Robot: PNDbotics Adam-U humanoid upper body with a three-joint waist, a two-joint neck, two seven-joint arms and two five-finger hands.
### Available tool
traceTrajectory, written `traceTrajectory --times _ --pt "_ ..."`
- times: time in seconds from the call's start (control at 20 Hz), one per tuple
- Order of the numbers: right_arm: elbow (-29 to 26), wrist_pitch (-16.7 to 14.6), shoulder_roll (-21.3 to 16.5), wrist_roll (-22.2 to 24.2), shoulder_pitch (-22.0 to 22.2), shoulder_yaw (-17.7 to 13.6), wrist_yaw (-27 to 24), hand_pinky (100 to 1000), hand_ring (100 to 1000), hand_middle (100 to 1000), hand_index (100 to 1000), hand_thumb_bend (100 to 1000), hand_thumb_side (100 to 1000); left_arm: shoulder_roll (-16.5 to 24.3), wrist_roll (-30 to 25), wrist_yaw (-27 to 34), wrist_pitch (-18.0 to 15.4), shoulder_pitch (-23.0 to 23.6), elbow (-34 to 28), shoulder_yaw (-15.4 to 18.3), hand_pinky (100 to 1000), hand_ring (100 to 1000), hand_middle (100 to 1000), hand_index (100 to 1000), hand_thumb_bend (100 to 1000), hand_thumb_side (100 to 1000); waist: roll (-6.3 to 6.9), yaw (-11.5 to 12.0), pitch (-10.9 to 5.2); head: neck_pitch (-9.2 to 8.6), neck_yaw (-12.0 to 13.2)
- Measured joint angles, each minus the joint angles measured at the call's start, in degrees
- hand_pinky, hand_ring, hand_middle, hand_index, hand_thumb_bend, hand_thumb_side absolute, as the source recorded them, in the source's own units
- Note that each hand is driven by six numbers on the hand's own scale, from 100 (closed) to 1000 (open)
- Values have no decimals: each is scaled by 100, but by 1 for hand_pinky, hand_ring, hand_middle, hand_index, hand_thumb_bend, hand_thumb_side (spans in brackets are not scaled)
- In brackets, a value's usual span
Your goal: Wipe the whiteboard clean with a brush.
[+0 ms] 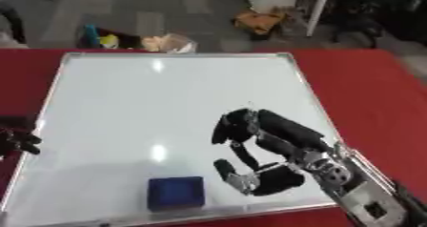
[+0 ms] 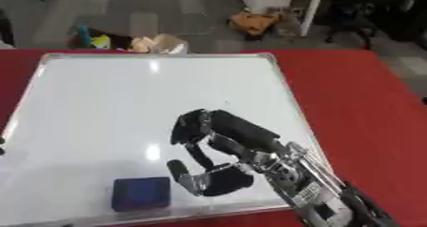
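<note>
Blue brush (image 1: pixel 176 192), a dark blue block, lies flat on the whiteboard (image 1: pixel 167 107) near the board's near edge, left of centre, untouched by either hand. The whiteboard, silver-framed, lies flat on a red table (image 1: pixel 367 92); its surface shows glare spots and a small faint mark just beyond the right hand. Right hand (image 1: pixel 265 149) hovers over the board's near right part, just beside the brush and apart from it, fingers curved and thumb spread, holding nothing: an open, pre-grasp shape. Judged step: the reach toward the brush, with grasping and wiping not yet begun. The next move calls for the right hand to travel left and down until fingers and thumb straddle the block, then to close on its sides so that its flat face stays against the board. Left eye view alone shows the left hand (image 1: pixel 18 138) at the board's left edge, dark fingers resting by the frame; whether they are curled or straight cannot be told. Right eye view shows at most a dark sliver there, but gives more of the right forearm and the table's right side. Clutter (image 1: pixel 137 40) lies on the floor beyond the table's far edge
</note>
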Motion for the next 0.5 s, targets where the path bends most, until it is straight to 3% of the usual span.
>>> traceTrajectory --times 0.5 --pt "116 -107 -28 429 -151 341 291 636 670 637 214 100 436 0 -2 0 1 -9 0 -2 486 535 565 660 665 928 0 34 -8 0 -31"
